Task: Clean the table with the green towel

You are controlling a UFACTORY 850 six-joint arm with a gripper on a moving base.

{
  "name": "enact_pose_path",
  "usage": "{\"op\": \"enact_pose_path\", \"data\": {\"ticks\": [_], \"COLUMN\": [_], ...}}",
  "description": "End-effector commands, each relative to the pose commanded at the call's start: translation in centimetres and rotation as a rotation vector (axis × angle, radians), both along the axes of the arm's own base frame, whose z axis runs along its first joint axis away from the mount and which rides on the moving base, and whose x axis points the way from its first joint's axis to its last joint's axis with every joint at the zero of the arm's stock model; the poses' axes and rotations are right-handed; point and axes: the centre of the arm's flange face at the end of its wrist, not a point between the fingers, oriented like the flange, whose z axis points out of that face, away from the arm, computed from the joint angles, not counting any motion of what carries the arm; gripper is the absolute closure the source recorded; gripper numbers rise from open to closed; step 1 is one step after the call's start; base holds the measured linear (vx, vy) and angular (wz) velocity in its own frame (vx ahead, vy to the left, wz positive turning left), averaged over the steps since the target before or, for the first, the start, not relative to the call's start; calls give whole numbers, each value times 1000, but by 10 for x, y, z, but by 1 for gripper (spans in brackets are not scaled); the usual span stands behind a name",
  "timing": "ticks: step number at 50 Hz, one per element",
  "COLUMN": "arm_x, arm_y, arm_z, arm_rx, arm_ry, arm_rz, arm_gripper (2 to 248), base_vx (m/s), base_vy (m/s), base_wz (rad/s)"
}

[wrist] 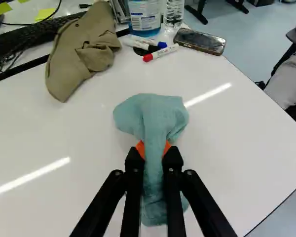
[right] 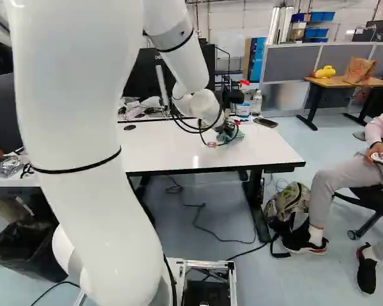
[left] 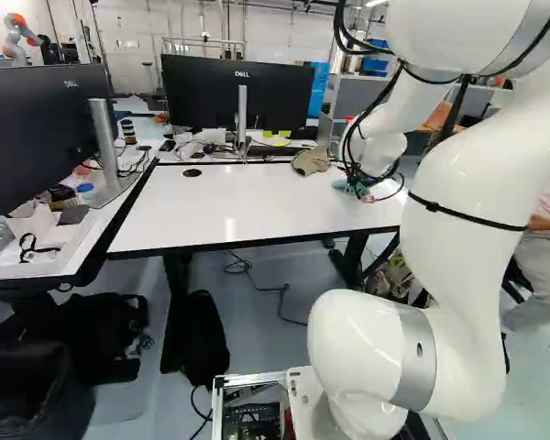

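Currently the hand [right: 225, 126] pinches the green towel [wrist: 152, 116] between its orange pads [wrist: 140, 148], the cloth bunching out ahead of the fingertips over the white bench [wrist: 79, 131]. Farther ahead lie a khaki cap [wrist: 81, 52], a red-capped marker [wrist: 164, 53] and a phone [wrist: 201, 41].

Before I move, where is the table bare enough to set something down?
Bare: table between the near edge and the black disc and cap, and between towel and phone. Crowded: the far corner, with markers, phone and bottles.
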Motion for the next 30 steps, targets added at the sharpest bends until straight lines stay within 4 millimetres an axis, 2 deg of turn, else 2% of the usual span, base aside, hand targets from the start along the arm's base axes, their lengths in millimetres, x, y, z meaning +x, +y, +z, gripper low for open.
{"op": "enact_pose_path", "data": {"ticks": [5, 30], "arm_x": [-2, -12], "arm_y": [9, 51], "arm_z": [6, 6], "arm_rx": [-4, -1], "arm_ry": [-9, -3], "arm_rz": [14, 86], "arm_gripper": [200, 200], "base_vx": [0, 0], "base_vy": [0, 0], "base_wz": [0, 0]}}
